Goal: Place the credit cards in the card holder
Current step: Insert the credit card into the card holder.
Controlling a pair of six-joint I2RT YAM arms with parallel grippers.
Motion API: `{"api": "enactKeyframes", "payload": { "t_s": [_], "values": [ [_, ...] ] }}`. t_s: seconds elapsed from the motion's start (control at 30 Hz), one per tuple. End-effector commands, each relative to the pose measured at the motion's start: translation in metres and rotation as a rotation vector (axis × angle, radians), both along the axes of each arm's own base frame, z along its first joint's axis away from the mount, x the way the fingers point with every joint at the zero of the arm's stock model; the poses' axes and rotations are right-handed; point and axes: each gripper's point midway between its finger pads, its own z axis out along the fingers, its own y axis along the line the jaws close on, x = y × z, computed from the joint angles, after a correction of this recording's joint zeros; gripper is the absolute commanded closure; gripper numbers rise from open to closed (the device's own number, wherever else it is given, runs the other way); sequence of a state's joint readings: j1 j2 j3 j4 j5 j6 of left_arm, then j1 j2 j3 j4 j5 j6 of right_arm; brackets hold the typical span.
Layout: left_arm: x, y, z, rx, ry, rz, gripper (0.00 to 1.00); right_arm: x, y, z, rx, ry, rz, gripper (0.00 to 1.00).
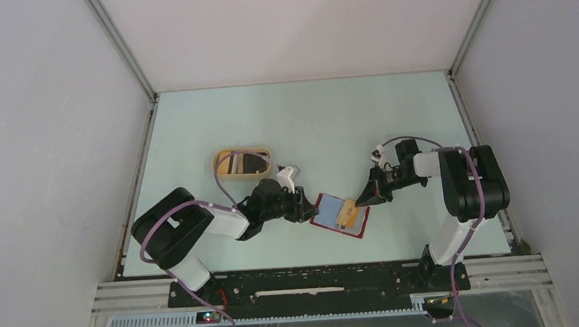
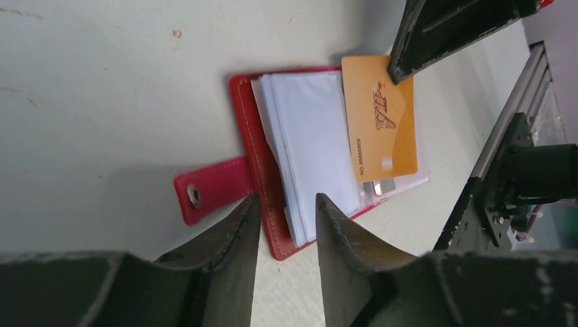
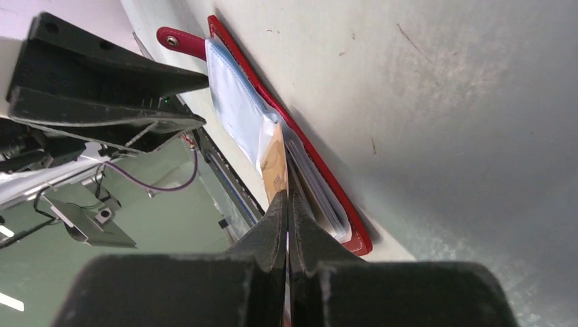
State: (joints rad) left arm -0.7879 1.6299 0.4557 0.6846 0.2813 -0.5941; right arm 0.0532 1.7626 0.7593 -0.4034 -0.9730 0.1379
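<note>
Insertion step: right gripper (image 3: 287, 199) pinches an orange card (image 2: 379, 126) over the open card holder (image 2: 253, 146), left gripper (image 2: 286, 212) gapes at its edge; next, seemingly, a flat push into a pocket.

**Pale table, two things on it**

We see a pale green table (image 1: 307, 124). An open red holder (image 1: 325, 212) lies flat on it between the left pincer (image 1: 306, 207) and the right pincer (image 1: 361, 202). A tan dish (image 1: 241, 149) sits just beyond the left pincer.
</note>
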Motion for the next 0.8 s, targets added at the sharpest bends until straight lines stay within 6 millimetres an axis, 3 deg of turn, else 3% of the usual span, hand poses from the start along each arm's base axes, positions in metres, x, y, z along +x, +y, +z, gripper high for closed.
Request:
{"api": "enactKeyframes", "payload": {
  "t_s": [0.0, 0.33, 0.57, 0.77],
  "values": [
    [0.003, -0.006, -0.002, 0.028, -0.018, 0.019, 0.60, 0.016, 0.001, 0.000, -0.015, -0.052, -0.060, 1.00],
    [0.003, -0.005, -0.016, 0.055, 0.039, 0.048, 0.63, 0.016, 0.004, 0.010, 0.028, -0.114, -0.045, 1.00],
    [0.000, -0.011, -0.018, 0.042, 0.079, 0.047, 0.67, 0.014, 0.000, 0.000, -0.004, -0.110, -0.087, 1.00],
    [-0.004, -0.014, -0.019, 0.034, 0.101, 0.045, 0.69, 0.007, 0.007, 0.002, 0.024, -0.096, -0.088, 1.00]
  ]
}}
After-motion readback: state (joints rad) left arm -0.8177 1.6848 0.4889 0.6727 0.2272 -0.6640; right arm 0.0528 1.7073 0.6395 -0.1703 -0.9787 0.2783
